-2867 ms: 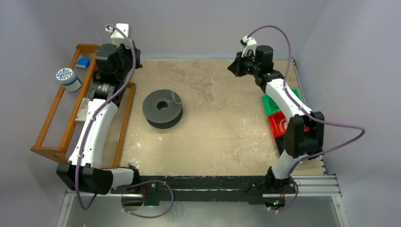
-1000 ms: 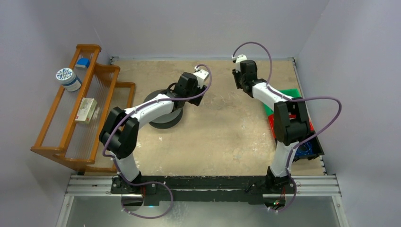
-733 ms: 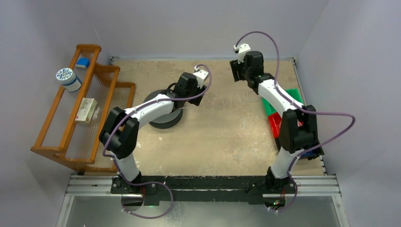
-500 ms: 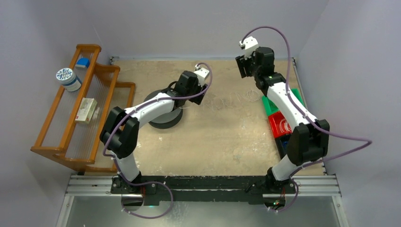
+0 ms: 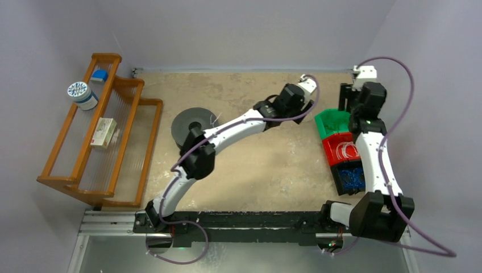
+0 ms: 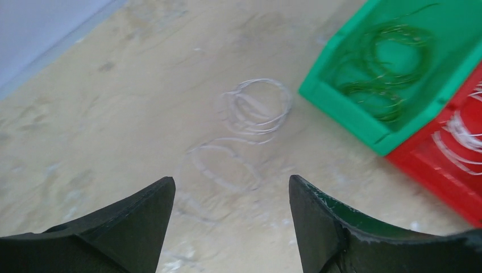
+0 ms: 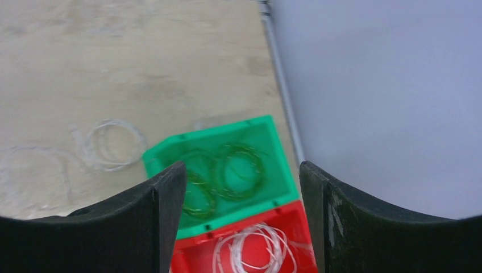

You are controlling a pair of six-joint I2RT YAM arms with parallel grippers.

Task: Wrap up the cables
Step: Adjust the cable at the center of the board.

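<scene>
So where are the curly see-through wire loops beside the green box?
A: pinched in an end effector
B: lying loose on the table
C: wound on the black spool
B: the cables lie flat on the table, ahead of the open left end effector, not gripped by it.

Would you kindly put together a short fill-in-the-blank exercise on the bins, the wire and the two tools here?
The whitish cable lies in loose loops on the table, just outside the end bin, which is ____.
More white loops lie inside the neighbouring bin, which is ____.
The left tool hovers near the cable with its jaws ____.
The right tool, above the bins, holds ____.
Missing words: green, red, open, nothing.
</scene>
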